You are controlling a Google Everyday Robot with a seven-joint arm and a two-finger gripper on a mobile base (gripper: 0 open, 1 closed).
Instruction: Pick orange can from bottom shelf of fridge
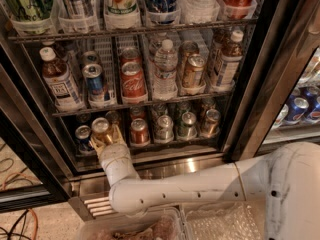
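The fridge (pixel 260 84) stands open before me, seen from above. The orange can (pixel 101 129), golden amber with a silver top, is held lifted from the second lane from the left of the bottom shelf (pixel 150 145). My gripper (pixel 106 136) reaches in from below on a white arm, and its yellowish fingers (pixel 118 133) sit on both sides of the orange can. A blue can (pixel 83 135) stands just left of it and a redder orange-red can (pixel 139 131) just right.
More silver and brown cans (pixel 186 125) fill the right lanes of the bottom shelf. Bottles and taller cans (pixel 132 79) stand on the tier above. The black door frame (pixel 30 149) is at the left. A plastic bin (pixel 135 229) sits below my arm.
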